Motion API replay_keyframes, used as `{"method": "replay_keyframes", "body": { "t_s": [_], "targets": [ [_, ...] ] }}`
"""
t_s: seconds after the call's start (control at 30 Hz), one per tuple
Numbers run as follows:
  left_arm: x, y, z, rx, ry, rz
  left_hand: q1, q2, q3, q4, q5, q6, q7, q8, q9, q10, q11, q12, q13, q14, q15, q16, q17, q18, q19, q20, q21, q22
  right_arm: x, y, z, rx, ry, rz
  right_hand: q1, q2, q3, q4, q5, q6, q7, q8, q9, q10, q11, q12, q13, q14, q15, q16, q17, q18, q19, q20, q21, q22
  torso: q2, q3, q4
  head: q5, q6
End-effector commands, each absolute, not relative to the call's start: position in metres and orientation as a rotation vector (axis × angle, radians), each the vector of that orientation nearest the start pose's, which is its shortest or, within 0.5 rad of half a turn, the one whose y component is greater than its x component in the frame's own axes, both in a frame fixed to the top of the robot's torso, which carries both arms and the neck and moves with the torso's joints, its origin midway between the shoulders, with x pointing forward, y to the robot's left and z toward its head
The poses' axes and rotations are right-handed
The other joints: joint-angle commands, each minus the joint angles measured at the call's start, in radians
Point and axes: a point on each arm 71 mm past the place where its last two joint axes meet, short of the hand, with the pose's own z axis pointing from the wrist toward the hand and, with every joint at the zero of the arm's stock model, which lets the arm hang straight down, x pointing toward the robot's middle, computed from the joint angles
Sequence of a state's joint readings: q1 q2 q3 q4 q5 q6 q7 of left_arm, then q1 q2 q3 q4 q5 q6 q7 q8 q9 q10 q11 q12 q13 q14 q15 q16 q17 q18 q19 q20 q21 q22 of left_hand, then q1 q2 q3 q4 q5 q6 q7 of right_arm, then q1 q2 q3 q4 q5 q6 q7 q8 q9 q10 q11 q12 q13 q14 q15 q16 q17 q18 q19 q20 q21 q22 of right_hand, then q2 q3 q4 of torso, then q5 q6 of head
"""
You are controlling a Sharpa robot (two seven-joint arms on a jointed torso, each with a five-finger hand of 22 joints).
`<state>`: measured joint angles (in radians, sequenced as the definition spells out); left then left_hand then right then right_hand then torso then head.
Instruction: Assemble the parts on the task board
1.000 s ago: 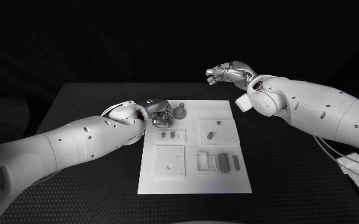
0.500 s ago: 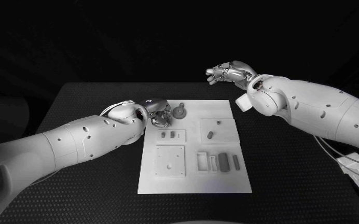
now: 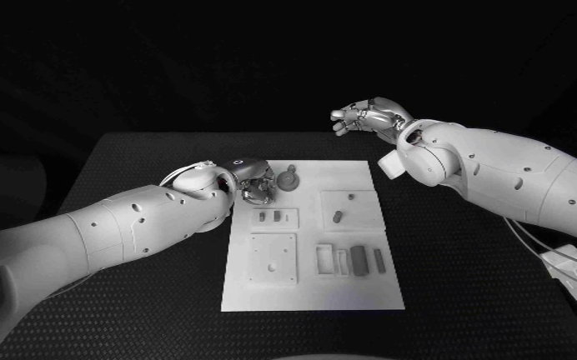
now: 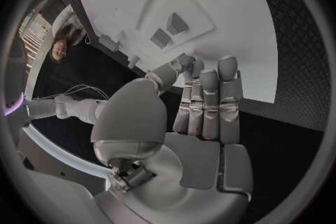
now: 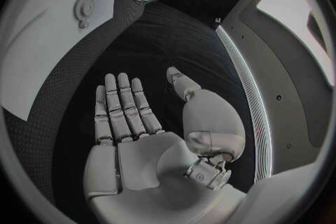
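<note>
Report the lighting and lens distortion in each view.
Head view: dark surround, the task board evenly lit, no glare. Left wrist view: fisheye bends the board's edges behind the left hand. Right wrist view: fisheye curves the table edge beyond the right hand.

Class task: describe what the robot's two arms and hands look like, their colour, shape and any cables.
Both arms are smooth, rounded white shells dotted with small dark holes. The left hand and right hand are silvery metal with segmented fingers and rounded palm plates. Thin pale cables loop at the left wrist and hang beneath the right arm.
</note>
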<state>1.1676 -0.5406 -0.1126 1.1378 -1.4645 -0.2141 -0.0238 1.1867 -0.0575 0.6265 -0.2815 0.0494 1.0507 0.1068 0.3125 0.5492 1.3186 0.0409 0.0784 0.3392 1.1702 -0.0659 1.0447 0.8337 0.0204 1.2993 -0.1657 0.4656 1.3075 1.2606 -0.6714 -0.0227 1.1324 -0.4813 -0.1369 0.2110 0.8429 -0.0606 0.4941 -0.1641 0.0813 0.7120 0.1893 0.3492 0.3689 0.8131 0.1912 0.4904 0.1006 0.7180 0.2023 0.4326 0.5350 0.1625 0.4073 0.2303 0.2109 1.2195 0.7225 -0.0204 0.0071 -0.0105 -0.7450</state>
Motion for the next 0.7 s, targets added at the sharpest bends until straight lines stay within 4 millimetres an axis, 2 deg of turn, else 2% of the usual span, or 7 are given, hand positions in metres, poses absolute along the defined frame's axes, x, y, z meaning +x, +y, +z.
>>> {"method": "replay_keyframes", "body": {
  "t_s": [0.03,0.7],
  "targets": [
    [0.5247,0.1477,-0.2579,0.294,1.868,-0.591,-0.001,0.011,0.005,-0.001,0.005,0.006,0.0,0.004,0.001,0.009,0.001,0.002,0.002,0.003,-0.002,0.005,0.002,0.083,0.005,-0.001,0.006,0.026,0.5618,-0.225,-0.1698,0.648,1.647,1.241,0.008,0.0,-0.004,0.001,-0.002,-0.008,0.038,0.006,-0.001,-0.003,0.002,-0.002,-0.001,-0.005,0.002,-0.004,0.002,-0.016,0.006,-0.001,-0.004,0.002,0.0,-0.0001,0.0001,0.0,-0.001],
    [0.5258,0.1469,-0.2612,0.299,1.896,-0.576,-0.003,0.012,0.005,0.0,0.005,0.007,-0.001,0.003,0.001,0.011,0.001,0.001,0.004,0.003,-0.003,0.009,0.006,0.083,0.005,-0.001,0.012,0.026,0.5618,-0.2245,-0.17,0.648,1.648,1.242,0.008,0.0,-0.005,0.001,-0.002,-0.009,0.038,0.006,-0.002,-0.003,0.002,-0.002,-0.002,-0.005,0.002,-0.005,0.003,-0.016,0.007,-0.001,-0.005,0.003,0.0,0.0002,-0.0001,0.001,-0.004]
  ]
}}
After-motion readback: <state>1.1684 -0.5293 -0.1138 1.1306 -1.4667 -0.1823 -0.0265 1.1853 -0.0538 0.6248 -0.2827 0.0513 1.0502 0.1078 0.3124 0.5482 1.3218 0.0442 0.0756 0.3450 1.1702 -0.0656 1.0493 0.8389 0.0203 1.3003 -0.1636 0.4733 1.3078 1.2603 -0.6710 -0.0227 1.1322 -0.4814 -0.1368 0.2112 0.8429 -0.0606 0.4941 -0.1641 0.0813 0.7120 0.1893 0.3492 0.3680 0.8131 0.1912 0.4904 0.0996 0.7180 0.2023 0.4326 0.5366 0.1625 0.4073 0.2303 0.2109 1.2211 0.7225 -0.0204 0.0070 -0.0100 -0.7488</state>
